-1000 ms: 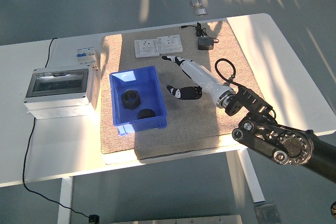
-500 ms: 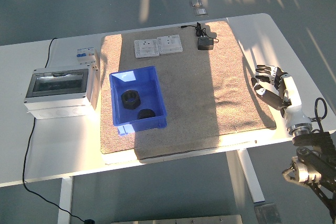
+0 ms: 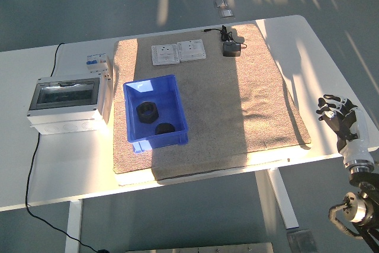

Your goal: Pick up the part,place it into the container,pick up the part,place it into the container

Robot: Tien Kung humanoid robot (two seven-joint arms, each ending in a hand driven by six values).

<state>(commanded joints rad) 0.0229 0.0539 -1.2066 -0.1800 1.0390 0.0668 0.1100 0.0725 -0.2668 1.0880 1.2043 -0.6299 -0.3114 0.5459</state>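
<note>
A: Where do we see the right robot hand (image 3: 334, 114)?

B: At the right edge of the white surface (image 3: 53, 164), near its near corner, clear of the tan mat (image 3: 237, 105). The forearm rises from the lower right corner, and the fingers (image 3: 327, 103) are curled, gripping nothing. We see no left arm.

A: And the parts?

B: We count two black parts inside the blue container (image 3: 155, 114) on the mat's left side: a ring-shaped part (image 3: 146, 111) in the middle, a smaller part (image 3: 164, 128) nearer us.

A: Anything hard to make out?

B: The arm's lower joints are cut off by the frame. Two white socket plates (image 3: 178, 52) and a black adapter (image 3: 231, 50) lie at the mat's far edge. A grey box with a clear lid (image 3: 65, 102) sits left, with a small breaker unit (image 3: 98, 63) behind it. We cannot read any writing.
</note>
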